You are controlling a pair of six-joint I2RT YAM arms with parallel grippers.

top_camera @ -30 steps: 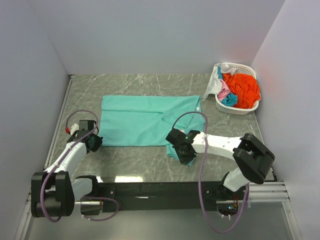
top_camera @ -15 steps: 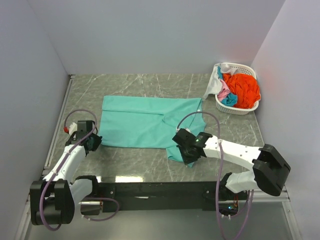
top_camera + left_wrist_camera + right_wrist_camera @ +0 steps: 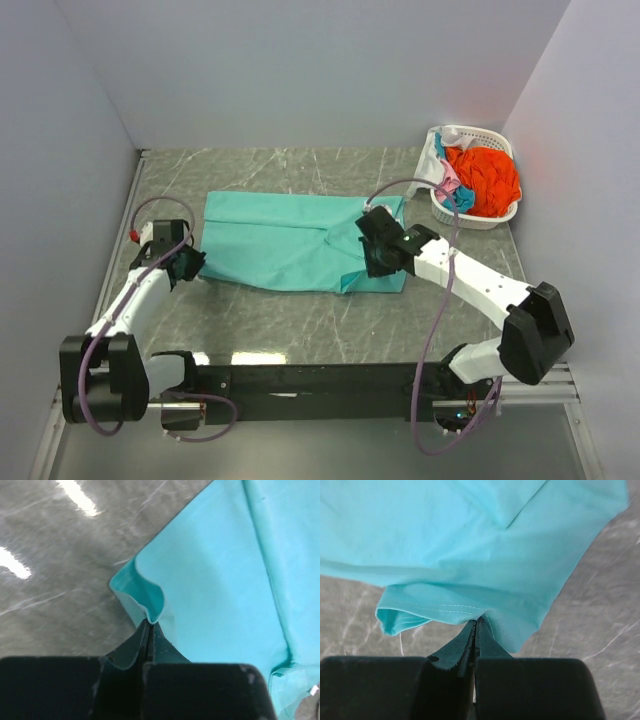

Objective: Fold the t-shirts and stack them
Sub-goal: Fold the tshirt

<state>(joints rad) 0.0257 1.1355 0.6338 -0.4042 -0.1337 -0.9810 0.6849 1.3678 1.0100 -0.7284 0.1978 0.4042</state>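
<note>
A teal-green t-shirt [image 3: 280,240] lies spread across the middle of the table. My left gripper [image 3: 190,265] is shut on its near left corner, pinching a small fold of cloth [image 3: 150,605]. My right gripper [image 3: 375,262] is shut on the near right hem [image 3: 470,611] and holds it lifted over the shirt's right part. Orange-red [image 3: 485,178], pink [image 3: 447,184], white [image 3: 428,168] and blue [image 3: 458,200] shirts lie heaped in the basket at the back right.
The white latticed basket [image 3: 470,218] stands at the back right by the wall. Grey walls close in the table on the left, back and right. A black rail [image 3: 320,378] runs along the near edge.
My right gripper has carried the shirt's near right hem away from the front edge, up and back over the shirt. My left gripper has moved slightly back with its corner.
</note>
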